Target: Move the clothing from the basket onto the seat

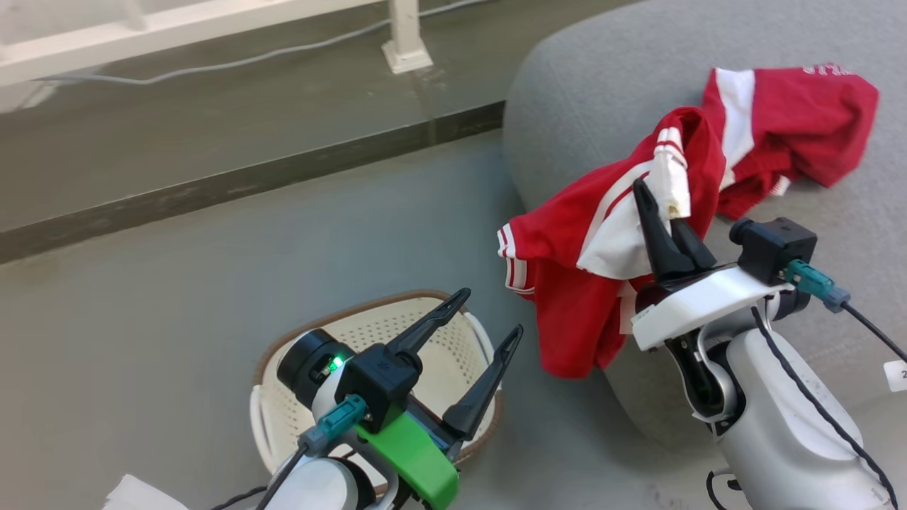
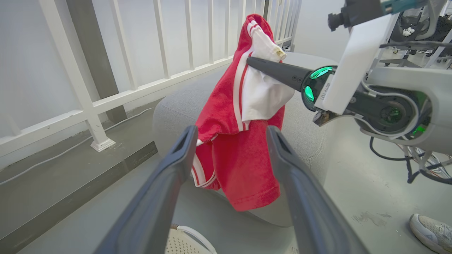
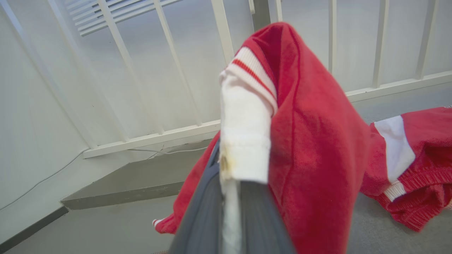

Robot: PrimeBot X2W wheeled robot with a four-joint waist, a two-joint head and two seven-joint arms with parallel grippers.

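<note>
One piece of the clothing, a red jersey (image 1: 588,241) with white panels and striped trim, hangs from the right gripper (image 1: 660,212). The gripper's two dark fingers are clenched on a white fold near the jersey's top. In the right wrist view that white fold (image 3: 243,141) is pinched between the fingers (image 3: 201,218) and the red cloth drapes over their right side. The jersey dangles at the near left edge of the seat (image 1: 609,78), with its hem lower than the cushion's top and above the floor (image 1: 212,283). Whether the cloth touches the grey upholstery cannot be told.

A second red garment (image 1: 793,134) with a white panel and some white lettering lies crumpled on the seat, farther off and to the right, just beside the hanging jersey.

The basket (image 1: 368,327) stands on the floor to the left of the seat, nearer the robot and apart from both garments. Its cream perforated walls and brown rim show around the left gripper (image 1: 490,312). That gripper hovers above the basket with its jaws spread wide, grasping nothing. In the left wrist view the jersey (image 2: 240,148) hangs beyond the gap between these fingers (image 2: 176,165), and a corner of the basket (image 2: 183,243) shows below.

A white railing (image 1: 212,21) with a cable (image 1: 248,57) on the floor beside it runs along the far side. A person's shoe (image 2: 430,231) rests on the floor to the right.
</note>
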